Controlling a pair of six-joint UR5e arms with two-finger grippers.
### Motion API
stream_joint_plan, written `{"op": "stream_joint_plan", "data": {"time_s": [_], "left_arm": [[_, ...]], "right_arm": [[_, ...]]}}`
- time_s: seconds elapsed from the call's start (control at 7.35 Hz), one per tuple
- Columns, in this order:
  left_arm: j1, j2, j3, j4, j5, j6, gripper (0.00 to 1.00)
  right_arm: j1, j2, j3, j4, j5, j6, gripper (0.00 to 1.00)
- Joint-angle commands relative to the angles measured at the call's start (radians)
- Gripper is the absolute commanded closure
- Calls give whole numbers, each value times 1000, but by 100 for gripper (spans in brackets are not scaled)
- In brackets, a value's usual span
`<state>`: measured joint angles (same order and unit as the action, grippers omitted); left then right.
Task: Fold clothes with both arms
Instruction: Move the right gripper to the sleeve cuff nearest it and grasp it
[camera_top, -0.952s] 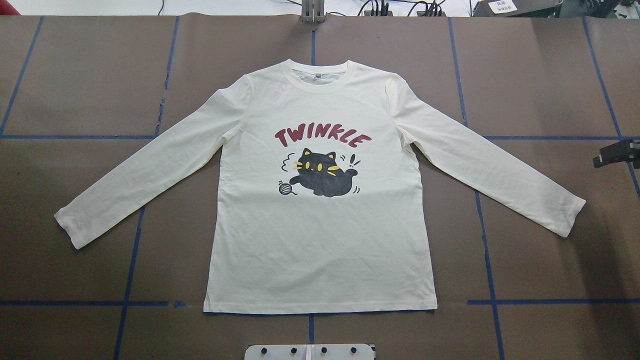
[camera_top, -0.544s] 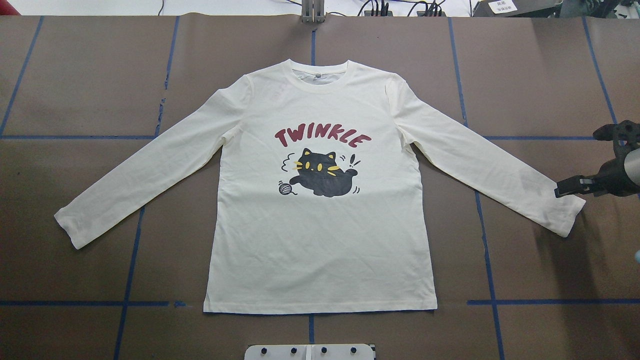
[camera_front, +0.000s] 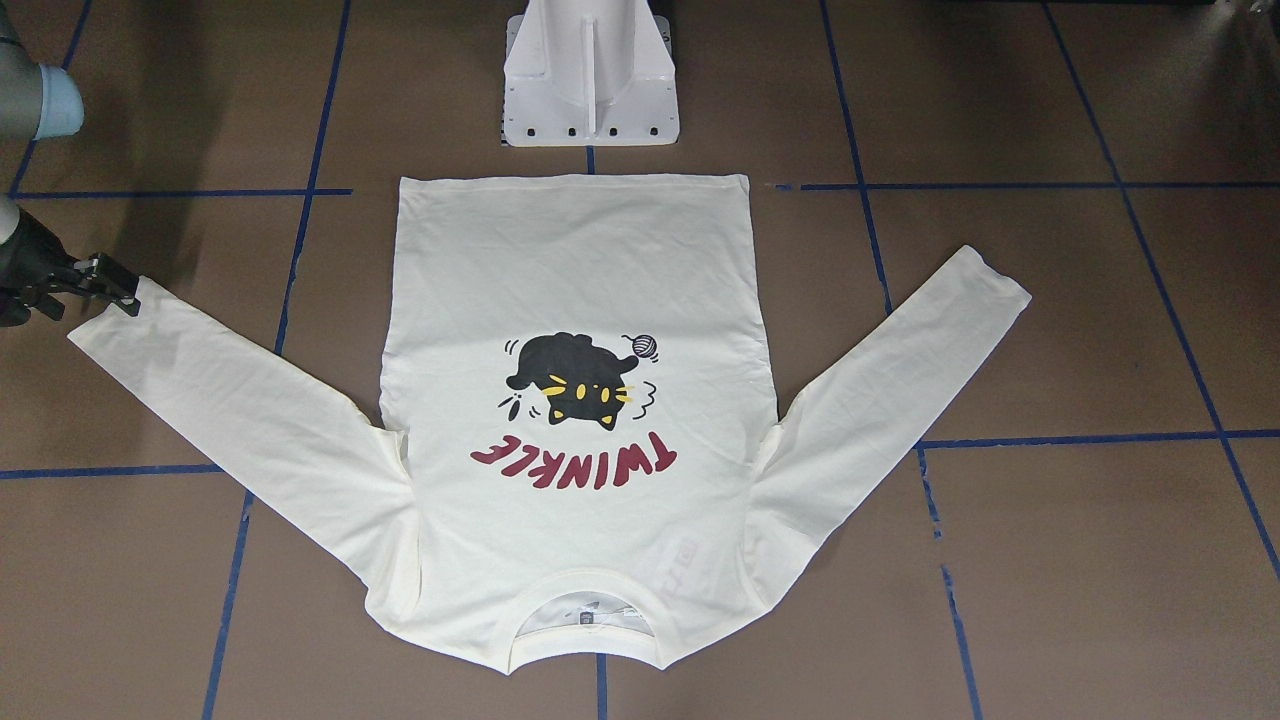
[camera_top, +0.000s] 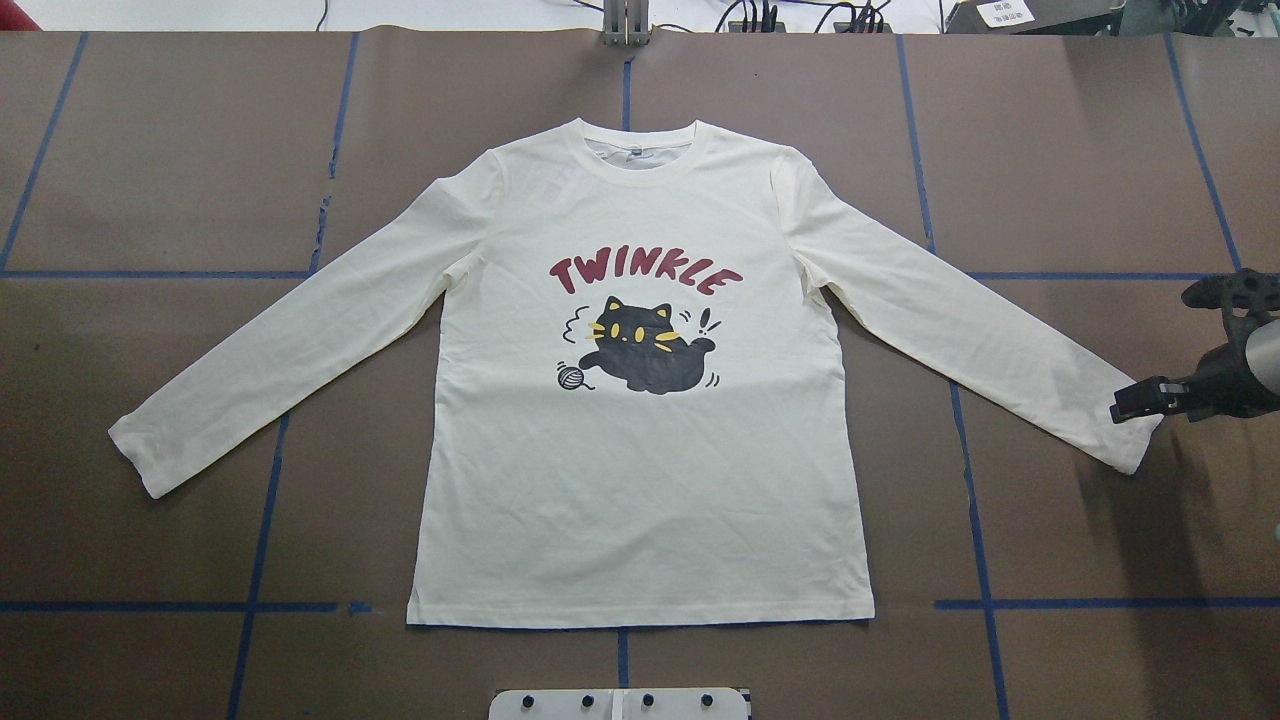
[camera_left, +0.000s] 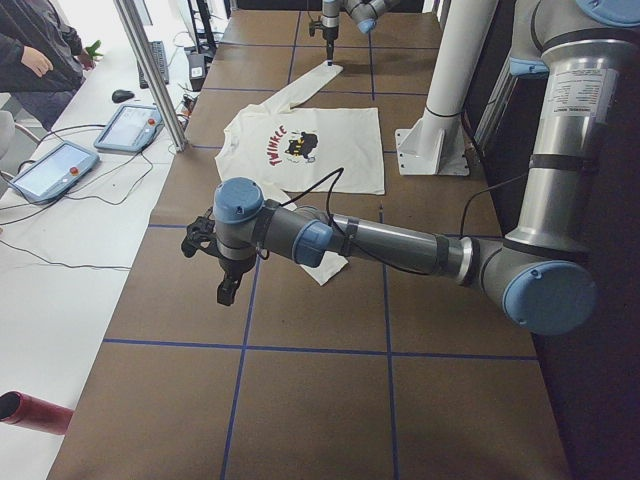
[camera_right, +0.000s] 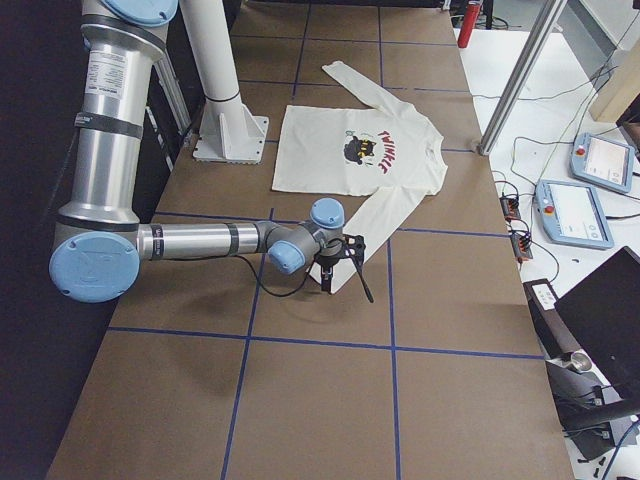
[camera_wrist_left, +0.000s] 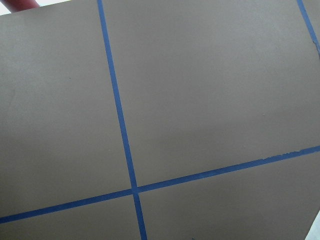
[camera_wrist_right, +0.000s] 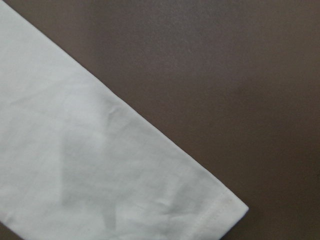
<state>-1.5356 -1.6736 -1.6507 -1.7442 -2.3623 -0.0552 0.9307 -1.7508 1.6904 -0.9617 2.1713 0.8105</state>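
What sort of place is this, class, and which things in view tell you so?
Probably a robotics lab or test cell: a left arm and right arm reach over a table gridded with blue tape, and control tablets lie beside it.

Bright even light, soft shadow on table (camera_top: 1100, 530) beside right gripper (camera_top: 1128, 404) — wrist views slightly soft

Right arm (camera_top: 1245, 365) cut off at the overhead view's edge; left gripper (camera_left: 224, 293) out of that view entirely, its jaws open.
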Motion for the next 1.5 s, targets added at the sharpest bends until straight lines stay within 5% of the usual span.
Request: {"op": "stream_joint_plan", "data": {"time_s": [0.0,0.41,0.54,0.68,0.82,1.09,1.36], "left_arm": [[0,0,-1,-1,0,6,0],[0,3,-8,-15,0,6,0],[0,3,-8,-15,0,6,0],[0,0,-8,-15,0,6,0],[0,-2,-8,-15,0,6,0],[0,-2,-11,-15,1,8,0],[0,-2,-11,-14,1,6,0]], "right_arm": [[-4,-7,-18,-3,7,-1,0],[-21,2,-31,-6,-7,1,5],[-24,2,-31,-6,-7,1,25],[-24,2,-29,-6,-5,1,66],[-26,4,-29,-6,-5,1,86],[-30,7,-29,-6,-7,1,99],[-30,11,-19,-6,-5,1,100]]}}
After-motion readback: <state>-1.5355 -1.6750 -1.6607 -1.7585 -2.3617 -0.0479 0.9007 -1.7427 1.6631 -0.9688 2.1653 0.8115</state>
